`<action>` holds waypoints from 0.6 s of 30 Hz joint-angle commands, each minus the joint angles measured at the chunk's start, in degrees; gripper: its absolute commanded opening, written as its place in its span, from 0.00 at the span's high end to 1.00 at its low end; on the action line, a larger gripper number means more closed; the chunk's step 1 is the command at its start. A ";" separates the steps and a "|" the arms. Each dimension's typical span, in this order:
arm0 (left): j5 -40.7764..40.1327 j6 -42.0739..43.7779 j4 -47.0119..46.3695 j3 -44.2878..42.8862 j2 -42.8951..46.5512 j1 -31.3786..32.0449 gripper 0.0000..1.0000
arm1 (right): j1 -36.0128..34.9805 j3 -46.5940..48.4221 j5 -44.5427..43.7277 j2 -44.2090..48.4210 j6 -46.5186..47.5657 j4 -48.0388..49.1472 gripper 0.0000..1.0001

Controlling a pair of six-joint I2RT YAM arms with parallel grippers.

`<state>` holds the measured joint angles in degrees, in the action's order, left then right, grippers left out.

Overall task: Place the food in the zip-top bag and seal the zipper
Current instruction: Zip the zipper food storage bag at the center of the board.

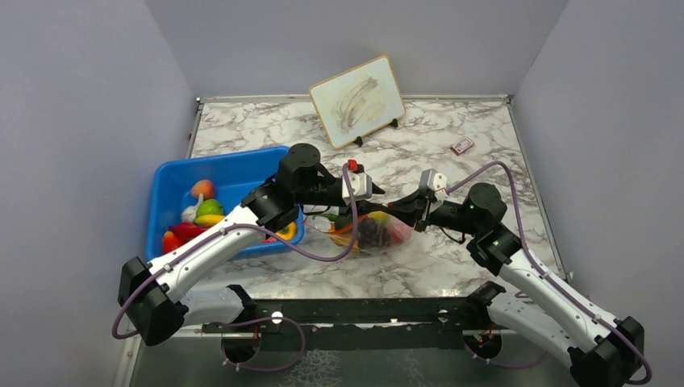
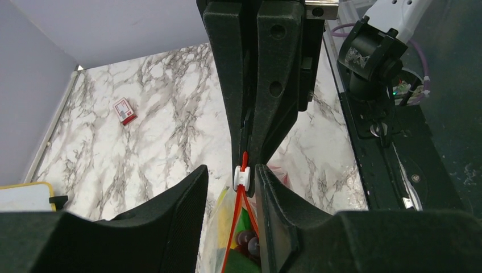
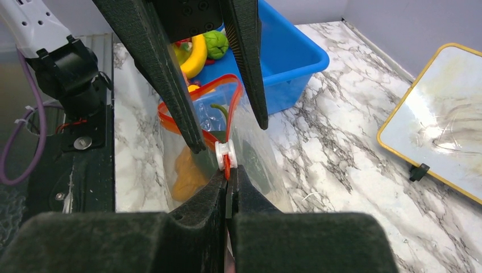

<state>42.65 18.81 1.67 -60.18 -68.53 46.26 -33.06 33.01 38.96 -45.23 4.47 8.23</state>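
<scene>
The clear zip-top bag (image 1: 373, 232) hangs between both grippers near the table's middle. It holds food: purple grapes (image 2: 248, 242), green and yellow pieces, and an orange piece (image 3: 185, 170). Its orange-red zipper (image 2: 231, 227) is parted, so the mouth gapes. A white slider (image 3: 226, 154) sits at the strip's end. My right gripper (image 3: 228, 170) is shut on the zipper strip just beyond the slider. My left gripper (image 2: 232, 170) is open and straddles the bag's mouth, with the slider (image 2: 243, 177) beside its right finger. More food (image 1: 202, 211) lies in the bin.
A blue plastic bin (image 1: 173, 181) stands at the left, close to the left arm. A yellow-framed whiteboard (image 1: 357, 99) leans at the back. A small red and white card (image 1: 461, 146) lies at the back right. Grey walls close three sides.
</scene>
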 commanded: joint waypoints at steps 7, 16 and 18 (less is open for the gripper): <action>3.13 2.57 -0.24 0.27 -0.77 0.49 0.66 | -0.25 1.05 1.03 0.05 -1.54 2.39 0.99; 4.06 3.32 0.22 -0.03 -1.94 0.50 0.74 | -0.25 0.86 1.23 0.06 -2.34 3.12 0.99; 4.06 3.57 0.50 0.00 -2.04 0.49 0.76 | -0.25 0.82 1.21 0.18 -2.48 3.16 0.99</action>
<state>44.38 21.17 1.89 -60.18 -70.02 46.52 -33.06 33.01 39.11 -45.34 2.92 8.64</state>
